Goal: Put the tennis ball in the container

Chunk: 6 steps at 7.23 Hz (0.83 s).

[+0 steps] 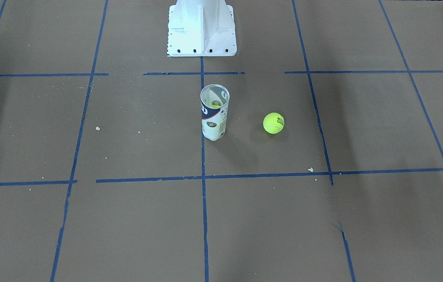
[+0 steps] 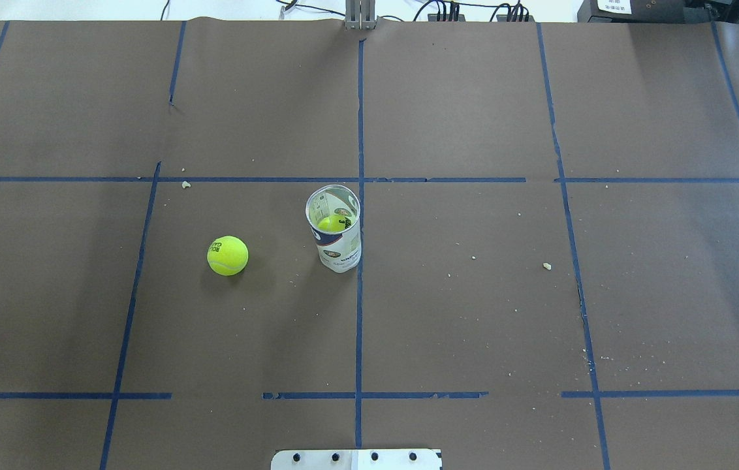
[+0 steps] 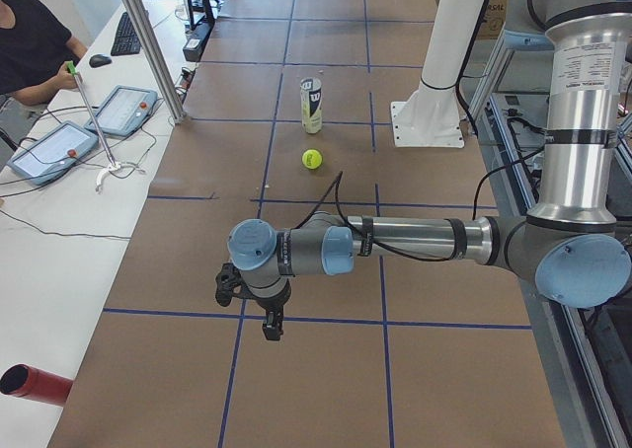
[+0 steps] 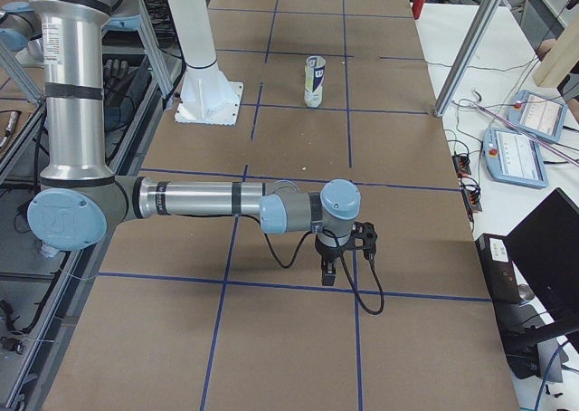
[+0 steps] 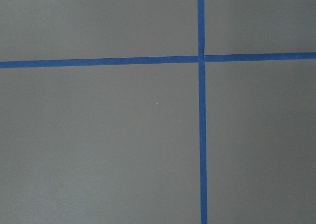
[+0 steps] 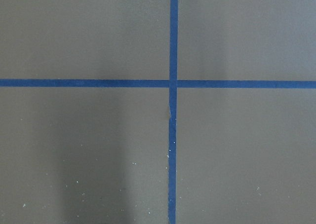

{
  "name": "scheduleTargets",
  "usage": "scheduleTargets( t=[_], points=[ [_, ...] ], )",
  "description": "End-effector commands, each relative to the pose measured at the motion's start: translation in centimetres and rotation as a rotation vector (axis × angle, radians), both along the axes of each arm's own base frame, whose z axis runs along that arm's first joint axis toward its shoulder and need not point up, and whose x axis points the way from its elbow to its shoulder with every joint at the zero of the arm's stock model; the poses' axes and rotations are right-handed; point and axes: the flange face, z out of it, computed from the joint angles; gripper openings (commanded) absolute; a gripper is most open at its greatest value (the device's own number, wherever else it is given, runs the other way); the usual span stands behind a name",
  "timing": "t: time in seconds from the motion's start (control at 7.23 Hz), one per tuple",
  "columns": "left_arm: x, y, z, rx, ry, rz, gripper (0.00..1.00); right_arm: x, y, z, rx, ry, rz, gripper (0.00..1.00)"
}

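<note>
The tennis ball lies on the brown table cover, a short way from the container on the robot's left side. The container stands upright and uncapped on the centre tape line, with another yellow-green ball inside. My left gripper hangs over the table's left end, far from both; whether it is open or shut I cannot tell. My right gripper hangs over the right end; I cannot tell its state either. Both wrist views show only brown cover and blue tape.
A white post stands behind the container. A side table with tablets and metal posts runs along the far edge. A red cylinder lies beside the table's left end.
</note>
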Motion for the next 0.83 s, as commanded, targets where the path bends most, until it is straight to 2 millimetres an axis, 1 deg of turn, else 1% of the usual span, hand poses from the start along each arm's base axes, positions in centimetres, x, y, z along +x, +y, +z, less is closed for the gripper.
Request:
scheduleTargets(
  t=[0.0, 0.28, 0.41, 0.55, 0.69],
  points=[
    [0.0, -0.4, -0.6, 0.009, 0.003, -0.005, 1.00, 0.0, 0.0, 0.0, 0.000, 0.000, 0.000, 1.00],
    [0.0, -5.3, -6.7, 0.117, -0.017, -0.009, 1.00, 0.0, 0.0, 0.0, 0.000, 0.000, 0.000, 1.00],
    [0.4, -6.5, -12.4, 0.163, -0.021, -0.051, 1.00, 0.0, 0.0, 0.0, 0.000, 0.000, 0.000, 1.00],
    [4.7, -5.3, -19.6, 0.147, -0.002, -0.092, 1.00, 0.0, 0.0, 0.0, 0.000, 0.000, 0.000, 1.00],
    [8.0, -3.9, -25.4, 0.144, 0.026, -0.120, 1.00, 0.0, 0.0, 0.0, 0.000, 0.000, 0.000, 1.00]
  ],
)
